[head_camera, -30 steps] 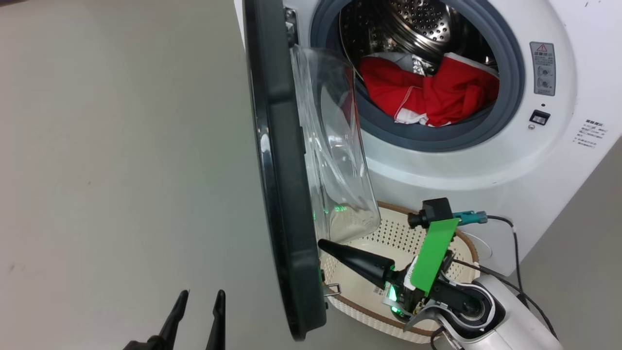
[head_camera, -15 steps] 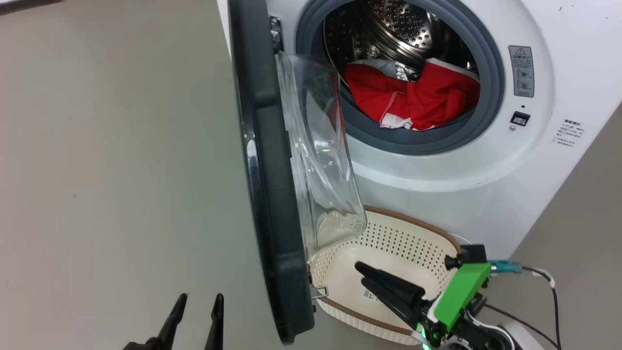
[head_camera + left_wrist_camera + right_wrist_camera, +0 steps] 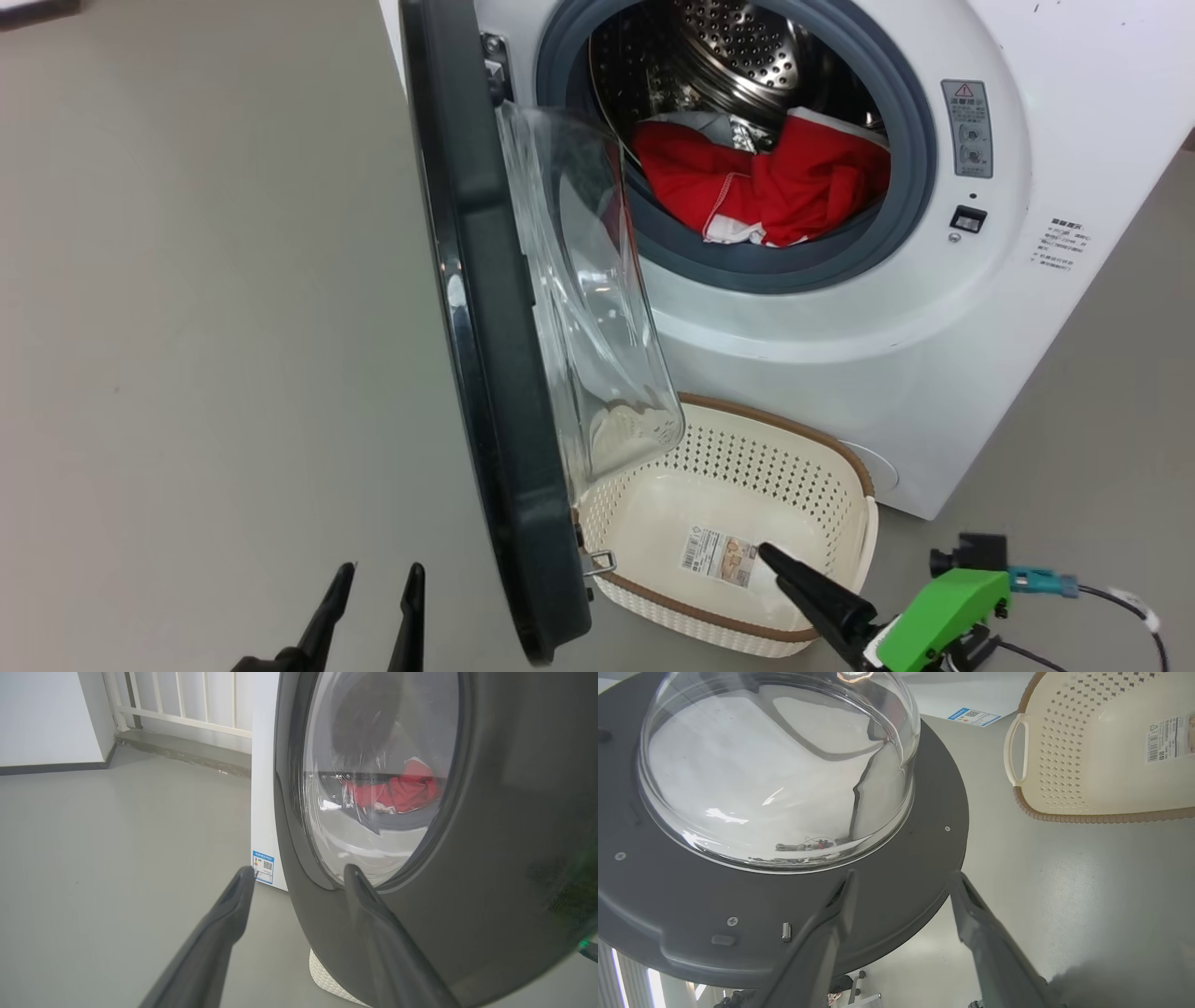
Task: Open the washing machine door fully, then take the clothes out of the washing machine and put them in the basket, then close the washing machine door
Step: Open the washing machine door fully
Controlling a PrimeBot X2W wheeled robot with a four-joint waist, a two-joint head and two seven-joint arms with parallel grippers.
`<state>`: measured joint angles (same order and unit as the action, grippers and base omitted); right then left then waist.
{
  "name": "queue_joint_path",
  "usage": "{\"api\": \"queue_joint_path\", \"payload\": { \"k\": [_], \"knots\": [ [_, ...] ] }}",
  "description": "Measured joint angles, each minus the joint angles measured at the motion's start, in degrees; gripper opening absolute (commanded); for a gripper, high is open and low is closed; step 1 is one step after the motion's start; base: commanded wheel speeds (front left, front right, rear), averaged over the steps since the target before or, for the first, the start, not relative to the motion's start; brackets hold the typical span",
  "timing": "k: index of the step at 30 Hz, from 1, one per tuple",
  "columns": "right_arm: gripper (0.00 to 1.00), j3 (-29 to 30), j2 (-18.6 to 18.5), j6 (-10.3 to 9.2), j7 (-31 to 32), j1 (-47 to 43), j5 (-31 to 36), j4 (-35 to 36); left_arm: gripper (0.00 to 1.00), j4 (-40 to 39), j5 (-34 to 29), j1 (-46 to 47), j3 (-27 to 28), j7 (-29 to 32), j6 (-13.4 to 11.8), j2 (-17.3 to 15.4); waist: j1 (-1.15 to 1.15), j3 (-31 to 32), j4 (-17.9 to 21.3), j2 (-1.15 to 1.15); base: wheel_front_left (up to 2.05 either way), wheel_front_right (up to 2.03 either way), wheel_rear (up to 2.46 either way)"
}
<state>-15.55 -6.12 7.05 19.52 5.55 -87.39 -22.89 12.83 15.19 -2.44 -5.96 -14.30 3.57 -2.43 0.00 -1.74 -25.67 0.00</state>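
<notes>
Your left gripper (image 3: 383, 569) and right gripper (image 3: 904, 877) gape empty; basket (image 3: 747, 457) waits below the clothes (image 3: 747, 182), door (image 3: 485, 373) swung open.

Washing machine door (image 3: 485, 373) stands swung out, edge-on; glass bowl (image 3: 588, 308) bulges toward washing machine (image 3: 840, 373). Red clothes (image 3: 756, 187) heaped in perforated steel drum (image 3: 728, 56), resting against grey rubber ring (image 3: 901, 215). Basket (image 3: 845, 467) on floor below opening, paper label (image 3: 719, 555) on its bottom. Right gripper (image 3: 784, 569) over basket's near rim. Left gripper (image 3: 382, 566) lower left, fingers apart, near door.
</notes>
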Motion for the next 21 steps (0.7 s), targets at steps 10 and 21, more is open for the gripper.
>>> {"api": "queue_joint_path", "payload": {
  "k": [10,21],
  "knots": [
    [1.0,-1.5,-1.4,0.0,-8.5,-1.0,3.3,-0.8,1.0,0.0,0.0,0.0,0.0,0.0,0.0,0.0,0.0,0.2,0.8,0.0,0.0,0.0,0.0],
    [1.0,-9.6,-6.5,0.0,-23.9,-0.9,13.1,-3.5,1.0,0.2,0.0,0.0,0.0,0.0,0.0,0.0,0.0,0.5,1.2,0.0,0.0,0.0,0.0]
  ]
}}
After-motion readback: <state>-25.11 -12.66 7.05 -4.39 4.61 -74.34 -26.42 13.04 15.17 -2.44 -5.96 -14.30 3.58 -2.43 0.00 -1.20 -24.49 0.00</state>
